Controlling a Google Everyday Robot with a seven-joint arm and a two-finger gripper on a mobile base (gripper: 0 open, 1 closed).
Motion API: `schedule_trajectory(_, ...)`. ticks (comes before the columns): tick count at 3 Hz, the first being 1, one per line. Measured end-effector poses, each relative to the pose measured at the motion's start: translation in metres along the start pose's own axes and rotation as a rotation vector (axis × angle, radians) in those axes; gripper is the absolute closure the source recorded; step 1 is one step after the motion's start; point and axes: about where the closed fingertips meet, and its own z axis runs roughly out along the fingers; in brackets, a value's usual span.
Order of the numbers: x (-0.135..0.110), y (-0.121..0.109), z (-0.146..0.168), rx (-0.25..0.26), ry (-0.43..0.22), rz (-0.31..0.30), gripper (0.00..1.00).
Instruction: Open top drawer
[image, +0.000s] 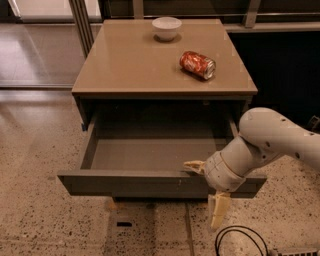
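Note:
The top drawer (145, 184) of the tan cabinet stands pulled far out, and its plain grey box interior (150, 152) is empty. Its dark grey front panel faces me. My gripper (205, 188) is at the right part of that front panel. One pale finger (193, 166) lies over the panel's top edge on the inside. The other finger (219, 211) hangs below the panel on the outside. The fingers stand wide apart and are open. The white arm (270, 140) comes in from the right.
A white bowl (166, 27) and a red soda can (198, 64) lying on its side are on the cabinet top (130, 60). A black cable (235, 240) lies on the speckled floor at the bottom right. Metal posts (80, 25) stand behind on the left.

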Motion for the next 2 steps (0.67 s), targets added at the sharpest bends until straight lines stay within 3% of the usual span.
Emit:
schedule_trajectory(1,-0.0008,0.0115,0.0205,-0.050,-0.047,0.003,0.00)
schedule_trajectory(2,-0.0024,0.0116,0.0185,-0.050,-0.047,0.003,0.00)
